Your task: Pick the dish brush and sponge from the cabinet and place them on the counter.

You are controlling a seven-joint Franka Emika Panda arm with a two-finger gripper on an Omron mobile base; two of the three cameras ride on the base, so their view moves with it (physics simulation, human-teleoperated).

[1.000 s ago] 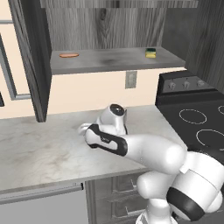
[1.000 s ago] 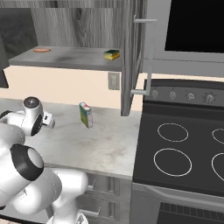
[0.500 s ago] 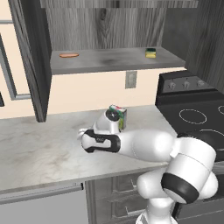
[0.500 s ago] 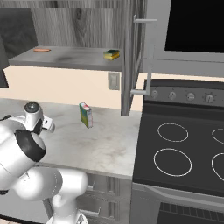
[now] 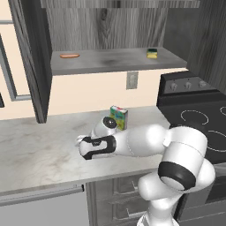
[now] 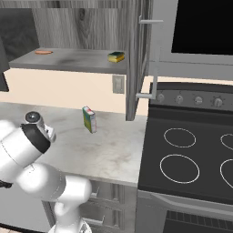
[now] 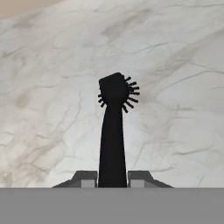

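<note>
Now the arm has swung left and low across the counter (image 5: 39, 154), out from in front of the multicoloured box (image 5: 118, 118), carrying the dish brush (image 7: 113, 131) toward bare marble, so set-down looks close. The gripper (image 7: 112, 177) is clamped on the brush handle, bristly head pointing away over the worktop. The sponge (image 6: 116, 57) waits on the cabinet shelf (image 5: 110, 59), well apart from the hand.

Even, soft rendered light; sharp
</note>
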